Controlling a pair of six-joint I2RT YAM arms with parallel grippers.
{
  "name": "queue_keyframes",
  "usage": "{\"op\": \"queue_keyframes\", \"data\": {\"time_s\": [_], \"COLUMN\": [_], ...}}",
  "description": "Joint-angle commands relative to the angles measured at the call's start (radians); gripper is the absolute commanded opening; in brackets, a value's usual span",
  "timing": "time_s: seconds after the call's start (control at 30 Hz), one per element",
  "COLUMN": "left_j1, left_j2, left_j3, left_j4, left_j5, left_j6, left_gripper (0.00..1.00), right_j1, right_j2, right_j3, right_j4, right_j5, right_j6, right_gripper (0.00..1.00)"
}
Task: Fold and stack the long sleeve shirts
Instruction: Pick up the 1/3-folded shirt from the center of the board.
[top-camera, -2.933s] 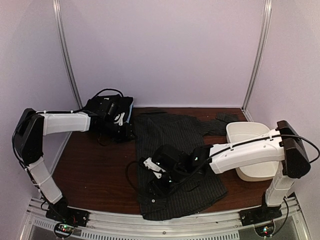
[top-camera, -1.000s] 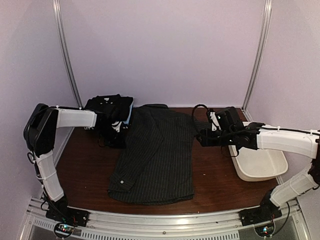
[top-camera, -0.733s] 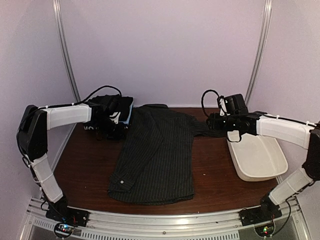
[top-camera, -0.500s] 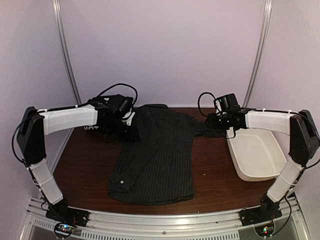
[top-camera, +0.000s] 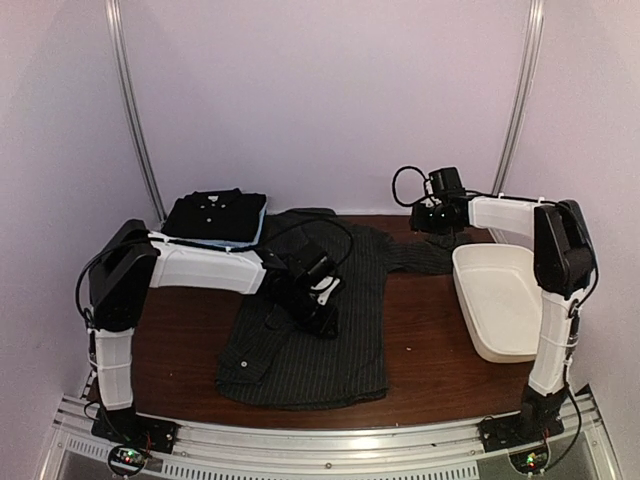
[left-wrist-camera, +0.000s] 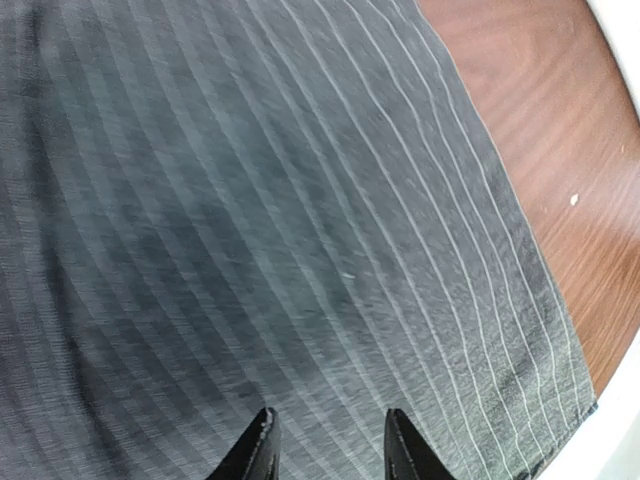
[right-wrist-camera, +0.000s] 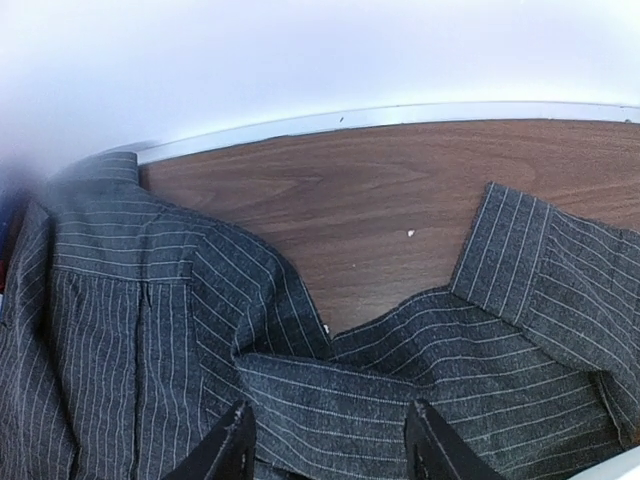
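Note:
A charcoal pinstriped long sleeve shirt (top-camera: 315, 320) lies flat in the middle of the brown table, one sleeve (top-camera: 425, 255) stretched to the right. A folded black shirt (top-camera: 214, 215) on a light blue one sits at the back left. My left gripper (top-camera: 325, 315) is open, just above the pinstriped body (left-wrist-camera: 300, 200). My right gripper (top-camera: 432, 222) is open above the sleeve (right-wrist-camera: 420, 400) at the back right, holding nothing. The collar (right-wrist-camera: 100, 170) shows at the left of the right wrist view.
A white plastic tub (top-camera: 500, 300) stands at the right, close to the sleeve end. Bare brown table (top-camera: 175, 330) lies left of the shirt and between shirt and tub (top-camera: 420, 330). Walls close in behind and at both sides.
My left gripper moved from the stack at the back left down onto the pinstriped shirt's middle. My right gripper moved back and slightly right, to above the sleeve end.

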Motion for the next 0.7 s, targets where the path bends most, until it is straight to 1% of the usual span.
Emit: {"op": "queue_keyframes", "data": {"time_s": [0.0, 0.17, 0.37, 0.5, 0.67], "left_j1": [-0.019, -0.030, -0.036, -0.038, -0.039], "left_j2": [0.033, 0.025, -0.002, -0.021, -0.032], "left_j3": [0.000, -0.069, -0.144, -0.164, -0.172], "left_j4": [0.027, 0.006, -0.013, -0.014, -0.018], "left_j5": [0.018, 0.021, 0.027, 0.033, 0.035], "left_j6": [0.006, 0.001, -0.002, -0.006, -0.010], "left_gripper": [0.37, 0.36, 0.36, 0.36, 0.36], "right_j1": [-0.031, -0.075, -0.114, -0.122, -0.129], "right_j2": [0.072, 0.139, 0.254, 0.341, 0.442], "right_j3": [0.116, 0.206, 0.337, 0.454, 0.580], "right_j4": [-0.063, -0.095, -0.157, -0.214, -0.281], "right_j5": [0.043, 0.099, 0.147, 0.178, 0.172], "right_j6": [-0.059, -0.118, -0.201, -0.264, -0.325], "right_gripper": [0.53, 0.58, 0.68, 0.75, 0.83]}}
